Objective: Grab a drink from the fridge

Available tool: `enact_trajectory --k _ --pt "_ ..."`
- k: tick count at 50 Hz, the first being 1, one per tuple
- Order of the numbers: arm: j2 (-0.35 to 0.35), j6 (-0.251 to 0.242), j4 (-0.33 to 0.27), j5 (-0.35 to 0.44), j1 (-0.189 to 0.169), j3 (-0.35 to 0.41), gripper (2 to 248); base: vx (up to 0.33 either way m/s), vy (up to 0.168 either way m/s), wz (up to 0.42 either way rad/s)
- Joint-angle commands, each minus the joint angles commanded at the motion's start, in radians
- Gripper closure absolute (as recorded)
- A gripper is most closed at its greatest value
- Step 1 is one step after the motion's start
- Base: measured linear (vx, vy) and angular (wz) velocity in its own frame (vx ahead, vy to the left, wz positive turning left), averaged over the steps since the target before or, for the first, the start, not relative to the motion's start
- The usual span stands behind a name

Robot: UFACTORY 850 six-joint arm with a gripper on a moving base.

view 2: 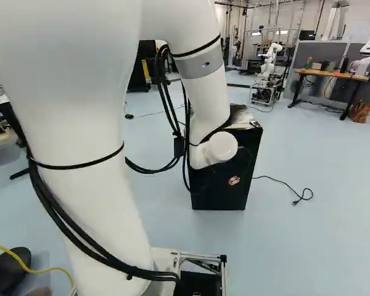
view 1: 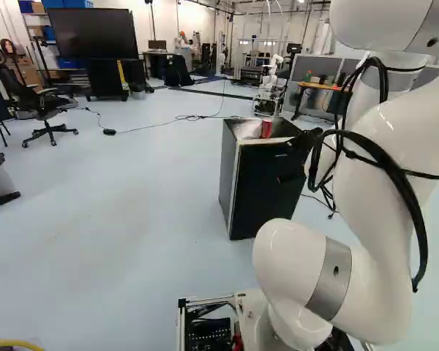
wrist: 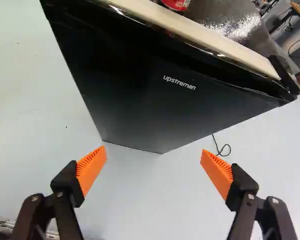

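My gripper point(view 1: 285, 160) is beside the upper front of a small black fridge point(view 1: 252, 201) at the middle of the left base view. The fridge door point(wrist: 135, 85) is closed, ahead of the gripper point(wrist: 154, 155) in the wrist view. The orange-padded fingers stand wide open with nothing between them. On the fridge top lies or stands a red can point(view 1: 266, 129), and its lower part point(wrist: 176, 4) shows beyond the door's pale upper edge. The inside of the fridge is hidden. In the right base view my arm covers part of the fridge point(view 2: 225, 194).
Clear plastic point(view 1: 247, 129) lies beside the can. A black cable point(view 2: 283, 180) runs over the floor right of the fridge. Farther back are another robot point(view 1: 269, 84), a wooden-topped table point(view 2: 333, 74), an office chair point(view 1: 47, 110) and a large screen point(view 1: 91, 33).
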Motion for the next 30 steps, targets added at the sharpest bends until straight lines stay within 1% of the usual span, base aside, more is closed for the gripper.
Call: enact_trajectory --k 14,30 --pt "-0.014 0.000 0.003 0.016 0.013 -0.017 3 0.000 0.000 0.000" --pt "-0.028 0.000 0.023 0.019 0.030 -0.034 3 0.000 0.000 0.000"
